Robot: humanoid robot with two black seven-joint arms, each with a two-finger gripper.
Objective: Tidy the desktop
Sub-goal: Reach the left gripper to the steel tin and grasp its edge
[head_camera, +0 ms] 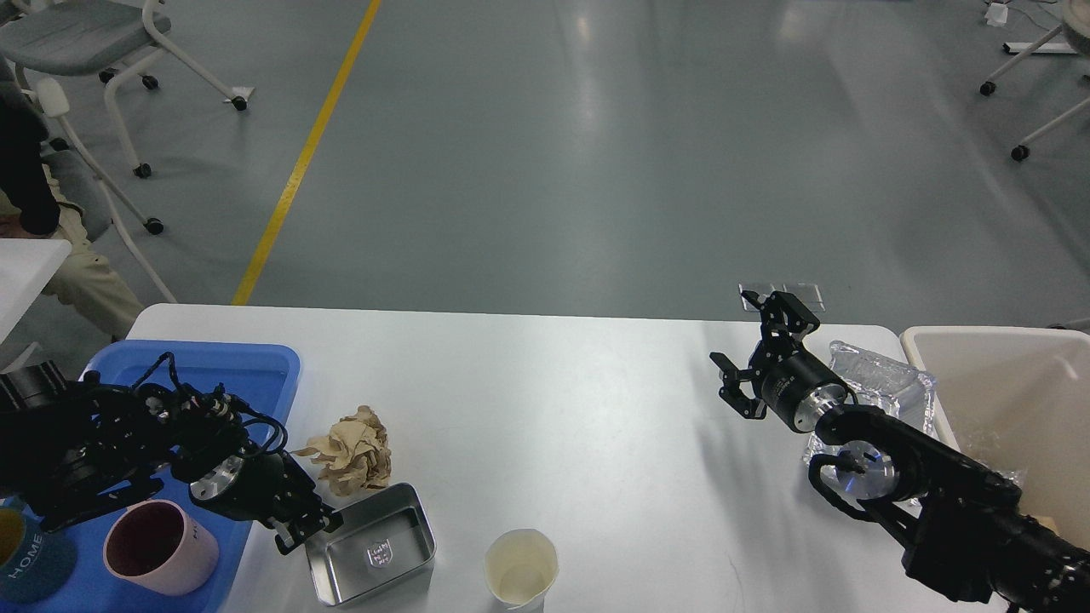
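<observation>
Lower left of the frame, your left gripper [308, 529] pinches the metal tin's [372, 557] left rim on the desktop [553, 409]. Right of centre, your right gripper [749, 358] hangs with jaws spread wide, empty.

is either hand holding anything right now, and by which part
The left hand grips the rectangular silver metal tin by the rim at its left corner. The right hand is open and holds nothing.

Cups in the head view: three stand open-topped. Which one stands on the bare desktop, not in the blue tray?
The cream paper cup, alone on the white desktop; the pink mug and teal HOME mug sit inside the blue tray.
</observation>
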